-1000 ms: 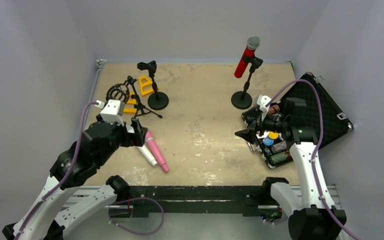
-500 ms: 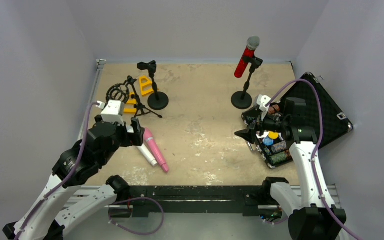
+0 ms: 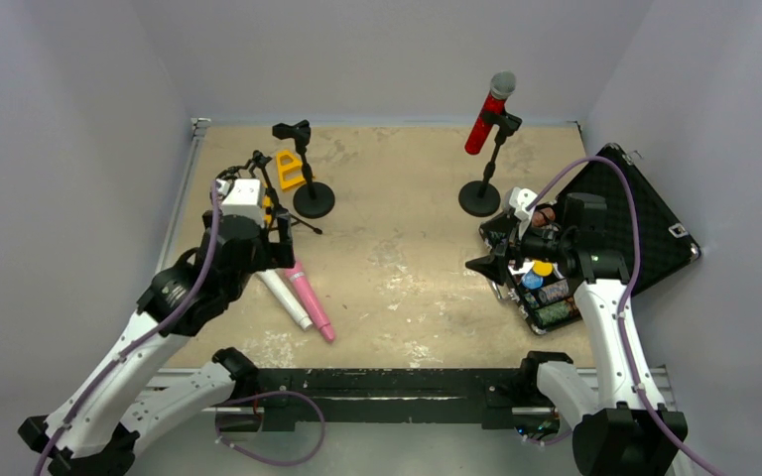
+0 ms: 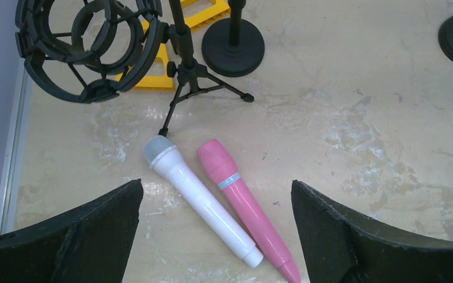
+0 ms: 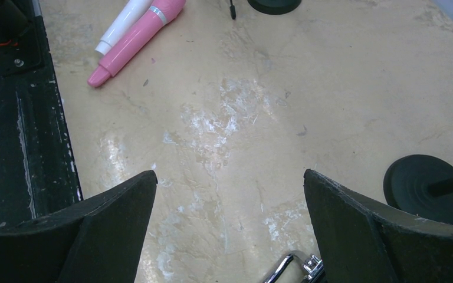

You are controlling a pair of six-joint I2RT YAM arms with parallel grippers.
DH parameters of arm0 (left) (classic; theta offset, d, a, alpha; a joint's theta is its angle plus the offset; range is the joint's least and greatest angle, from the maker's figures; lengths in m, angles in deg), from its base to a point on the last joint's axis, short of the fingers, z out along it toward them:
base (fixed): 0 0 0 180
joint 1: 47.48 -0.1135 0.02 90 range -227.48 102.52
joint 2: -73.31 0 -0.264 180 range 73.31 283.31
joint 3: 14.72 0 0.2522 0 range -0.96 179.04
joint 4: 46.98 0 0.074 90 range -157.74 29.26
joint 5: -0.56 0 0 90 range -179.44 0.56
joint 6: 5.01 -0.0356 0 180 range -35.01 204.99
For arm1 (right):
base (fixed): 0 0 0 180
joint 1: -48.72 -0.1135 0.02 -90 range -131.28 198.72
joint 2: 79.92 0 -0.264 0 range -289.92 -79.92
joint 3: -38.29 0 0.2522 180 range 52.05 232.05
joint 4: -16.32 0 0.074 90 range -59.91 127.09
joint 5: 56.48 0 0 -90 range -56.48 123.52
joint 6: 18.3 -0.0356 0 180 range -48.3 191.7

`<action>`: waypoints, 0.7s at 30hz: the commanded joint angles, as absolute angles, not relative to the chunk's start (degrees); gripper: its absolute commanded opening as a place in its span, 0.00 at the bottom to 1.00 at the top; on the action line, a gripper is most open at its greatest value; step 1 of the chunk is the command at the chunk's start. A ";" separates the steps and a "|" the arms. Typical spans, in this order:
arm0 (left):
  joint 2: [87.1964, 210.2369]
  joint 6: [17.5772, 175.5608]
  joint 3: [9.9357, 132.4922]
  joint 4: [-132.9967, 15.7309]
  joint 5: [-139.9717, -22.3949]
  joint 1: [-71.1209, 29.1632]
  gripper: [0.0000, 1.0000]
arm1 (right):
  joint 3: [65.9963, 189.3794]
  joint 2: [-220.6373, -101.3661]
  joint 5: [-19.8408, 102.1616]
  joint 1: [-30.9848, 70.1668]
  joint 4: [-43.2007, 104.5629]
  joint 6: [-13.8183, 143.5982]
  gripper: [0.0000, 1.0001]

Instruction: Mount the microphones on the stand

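A glittery red microphone (image 3: 486, 117) with a silver mesh head sits clipped in the black round-base stand (image 3: 479, 197) at the back right. A white microphone (image 4: 197, 200) and a pink microphone (image 4: 245, 206) lie side by side on the table, heads pointing away. My left gripper (image 4: 216, 184) hovers open above them, one finger on either side, touching neither. From above, the white microphone (image 3: 286, 297) and pink microphone (image 3: 310, 297) lie just below the left gripper (image 3: 276, 248). My right gripper (image 3: 486, 253) stands open and holds nothing, as the right wrist view (image 5: 230, 174) also shows.
An empty round-base stand (image 3: 313, 198) and a tripod with a ring shock mount (image 4: 88, 47) stand at the back left beside yellow plastic pieces (image 3: 290, 169). An open black case (image 3: 635, 213) with small items lies right. A black rail (image 5: 17, 118) edges the near side.
My left arm has reached forward and slightly right, so its gripper now sits over the upper ends of the white and pink microphones. The right arm has not moved.
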State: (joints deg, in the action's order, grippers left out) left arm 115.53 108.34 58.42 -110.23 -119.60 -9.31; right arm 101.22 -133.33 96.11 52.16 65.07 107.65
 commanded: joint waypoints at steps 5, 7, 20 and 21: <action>124.88 104.20 63.86 -99.19 -106.54 -24.47 0.99 | 100.94 -132.69 97.66 52.42 63.66 107.21 0.99; 124.98 102.47 65.79 -97.33 -102.01 -27.29 0.99 | 100.92 -132.49 97.68 52.46 63.66 107.13 0.99; 131.20 103.94 79.08 -101.41 -81.40 -45.02 0.98 | 101.15 -132.13 98.55 52.43 64.06 107.32 0.99; 132.00 102.29 80.70 -102.48 -81.68 -44.97 0.98 | 101.18 -132.20 98.63 52.41 64.02 107.30 0.99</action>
State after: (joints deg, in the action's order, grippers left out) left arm 130.50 104.89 74.59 -100.05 -85.78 -44.52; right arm 101.20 -133.15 96.33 52.16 65.09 107.65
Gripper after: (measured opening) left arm 0.985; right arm 0.985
